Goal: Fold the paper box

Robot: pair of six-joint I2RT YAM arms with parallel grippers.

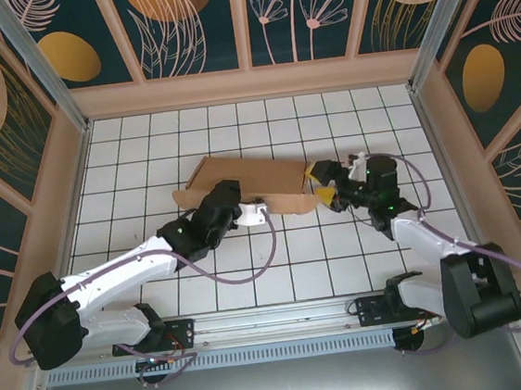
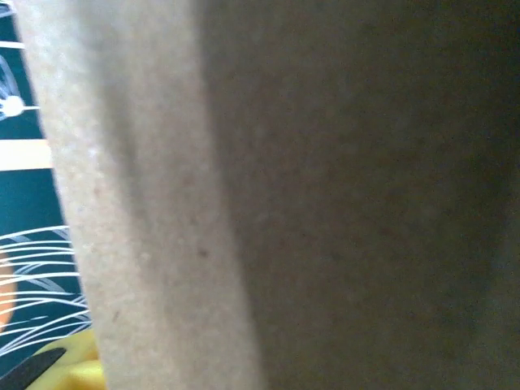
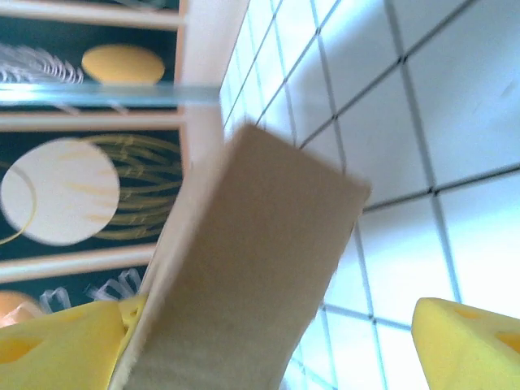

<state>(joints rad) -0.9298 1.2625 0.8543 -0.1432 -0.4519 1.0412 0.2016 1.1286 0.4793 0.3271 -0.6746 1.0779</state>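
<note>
**Cardboard box flanked by both arms at mid-table**

The plain brown corrugated cardboard box [image 1: 245,180] lies near the middle of the white tiled table [image 1: 323,254], its long side running from far left to near right. The right gripper [image 1: 321,189] is at the box's right end. In the right wrist view its yellow fingers [image 3: 57,345] are spread wide, released, with a cardboard flap [image 3: 244,268] between them, touching one and well clear of the other. The left gripper [image 1: 255,212] meets the box's near edge; cardboard blocks its camera, so I cannot tell whether it is clenched or released
</note>
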